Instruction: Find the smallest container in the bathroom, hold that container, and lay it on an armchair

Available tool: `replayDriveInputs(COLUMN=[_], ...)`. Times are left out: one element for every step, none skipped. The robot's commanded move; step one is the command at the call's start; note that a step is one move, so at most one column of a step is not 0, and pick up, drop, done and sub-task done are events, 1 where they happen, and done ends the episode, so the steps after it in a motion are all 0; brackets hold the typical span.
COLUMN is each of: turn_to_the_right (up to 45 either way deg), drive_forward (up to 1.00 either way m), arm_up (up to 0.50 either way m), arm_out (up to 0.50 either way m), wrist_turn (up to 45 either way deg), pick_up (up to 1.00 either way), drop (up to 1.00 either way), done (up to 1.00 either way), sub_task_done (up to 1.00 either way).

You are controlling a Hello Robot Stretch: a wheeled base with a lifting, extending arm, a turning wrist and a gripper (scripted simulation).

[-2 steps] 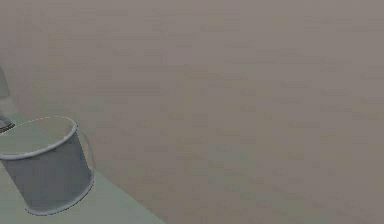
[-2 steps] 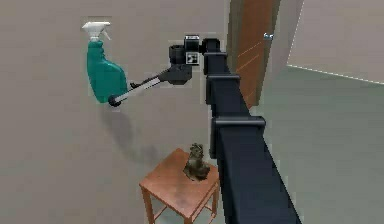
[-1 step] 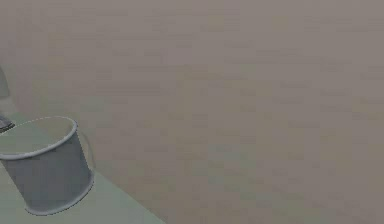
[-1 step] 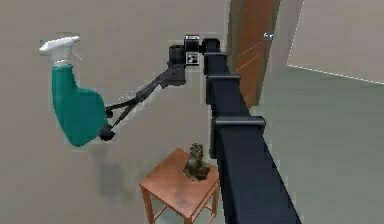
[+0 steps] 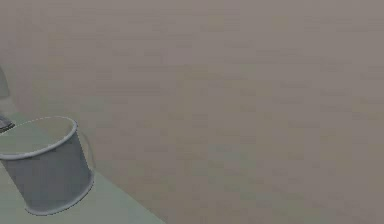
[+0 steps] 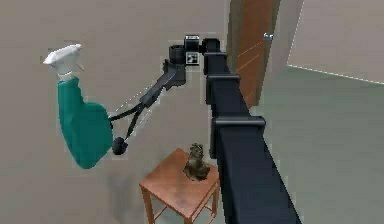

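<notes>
one teal spray bottle, one small wooden side table, one dark lil ornament, one brown door, one grey bin

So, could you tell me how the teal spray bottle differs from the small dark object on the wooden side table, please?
Colour: the spray bottle is teal with a white nozzle; the dark object is brownish-green. Support: the spray bottle hangs in the air at the far end of the arm; the dark object stands on the side table. Outline: the spray bottle is smooth, the dark object ragged. Both show left of the arm.
</notes>
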Motion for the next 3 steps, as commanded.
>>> replayDriveInputs(turn_to_the_right=[0.0, 45.0, 45.0], drive_forward=[0.00, 0.00, 0.00], arm_up=[0.00, 0.00, 0.00], arm_out=[-0.40, 0.00, 0.00], wrist_turn=[0.0, 0.0, 0.0], pick_up=[0.00, 0.00, 0.00], drop=[0.00, 0.00, 0.00], done=[0.00, 0.00, 0.00], sub_task_done=[0.00, 0.00, 0.00])
